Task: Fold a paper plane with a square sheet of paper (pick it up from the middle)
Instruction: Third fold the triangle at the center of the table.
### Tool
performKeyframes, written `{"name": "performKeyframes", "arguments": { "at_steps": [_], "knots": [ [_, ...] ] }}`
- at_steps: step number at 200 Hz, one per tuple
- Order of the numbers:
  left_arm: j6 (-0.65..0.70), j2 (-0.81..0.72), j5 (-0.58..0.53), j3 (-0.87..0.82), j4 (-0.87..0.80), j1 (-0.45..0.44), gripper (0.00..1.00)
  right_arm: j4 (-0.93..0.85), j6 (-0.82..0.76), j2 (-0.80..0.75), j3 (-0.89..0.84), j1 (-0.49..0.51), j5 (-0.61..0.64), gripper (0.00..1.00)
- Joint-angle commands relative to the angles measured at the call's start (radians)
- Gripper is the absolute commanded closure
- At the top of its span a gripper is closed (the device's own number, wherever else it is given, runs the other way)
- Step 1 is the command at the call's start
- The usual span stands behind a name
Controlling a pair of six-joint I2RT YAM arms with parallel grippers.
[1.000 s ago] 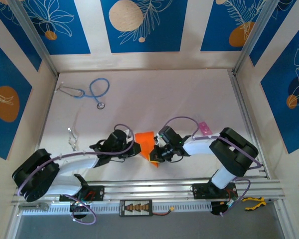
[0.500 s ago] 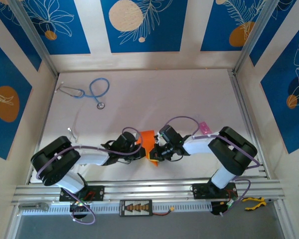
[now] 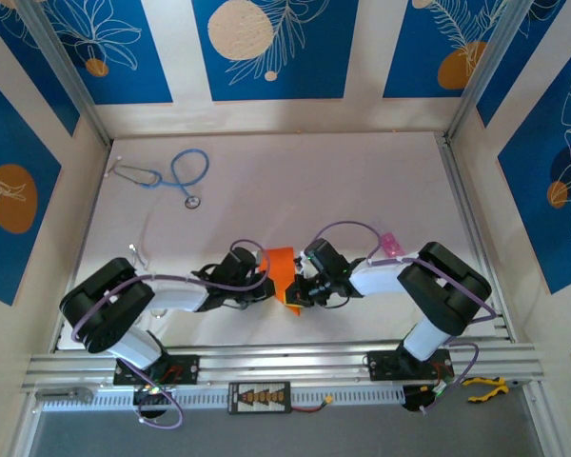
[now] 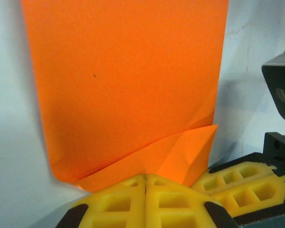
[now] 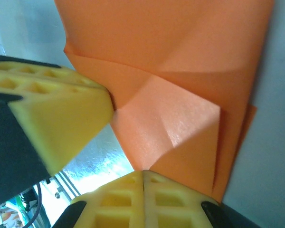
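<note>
paper (image 4: 128,80), thin creased orange, gridded yellow left fingers (image 4: 115,205) and right fingers (image 5: 115,202) closed

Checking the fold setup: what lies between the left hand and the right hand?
The partly folded orange paper lies between the left hand and the right hand, seen in the top view.

No legible text or labels

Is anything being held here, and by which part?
Both grippers are shut at the orange paper: the left gripper holds nothing at its folded near edge, the right gripper pinches the tip of a folded flap.
</note>
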Motion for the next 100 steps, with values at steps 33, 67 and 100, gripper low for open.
{"name": "performKeyframes", "arguments": {
  "at_steps": [33,67,100],
  "knots": [
    [0.072,-0.007,-0.090,-0.006,-0.178,0.135,0.95,-0.132,-0.045,0.025,-0.027,-0.006,0.017,0.98],
    [0.097,-0.036,-0.074,0.011,-0.210,0.170,0.95,-0.135,-0.055,0.035,-0.020,-0.007,0.009,0.99],
    [0.116,-0.070,-0.078,0.015,-0.247,0.197,0.94,-0.147,-0.064,0.046,-0.007,-0.006,0.006,0.99]
  ]
}}
